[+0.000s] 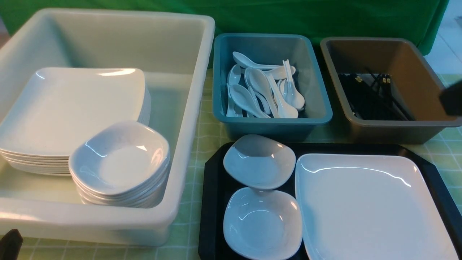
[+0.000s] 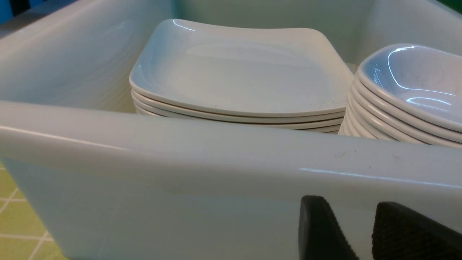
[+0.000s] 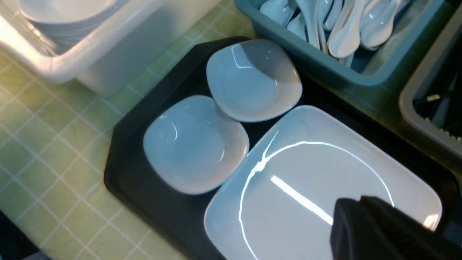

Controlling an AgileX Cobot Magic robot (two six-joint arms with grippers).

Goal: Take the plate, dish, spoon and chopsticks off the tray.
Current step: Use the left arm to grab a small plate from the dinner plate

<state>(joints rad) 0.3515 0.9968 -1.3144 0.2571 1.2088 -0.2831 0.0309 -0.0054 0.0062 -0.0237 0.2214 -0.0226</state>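
At lower right of the front view: plate (image 1: 364,209), face up and flat on the tray (image 1: 213,202), filling the tray's right part. Square outline, hence no true long axis; edges roughly parallel to the tray's sides, with the tray's own long axis running left to right across the frame. Left of the plate, 2 small dishes: near dish (image 1: 261,224) just beside the plate's rim, far dish (image 1: 259,160) lapping over the near dish's edge and seemingly tilted. No spoon or chopstick visible on the tray. Spoons (image 1: 261,90) heaped in the teal bin (image 1: 270,124) at upper centre; chopsticks (image 1: 368,97) lying diagonally in the brown bin (image 1: 389,131) at upper right.

Judged handling of the plate: glazed, rigid, slick, breakable, probably the heaviest piece here. Best taken at the upturned rim on a free edge, far or right, away from the dishes.

At lower right of the left wrist view: left gripper (image 2: 355,216), pads parted by a moderate gap, nothing between them, near the outer wall of the white tub (image 2: 180,151); contact not decidable. Inside the tub, stack of plates (image 2: 238,72) beside stack of dishes (image 2: 408,94). No tray item here.

At lower right of the right wrist view: right gripper (image 3: 355,216), pads pressed together, empty, seen against the plate's corner and apparently raised clear of it. Plate across lower centre, edges diagonal in this frame; both dishes at centre left.
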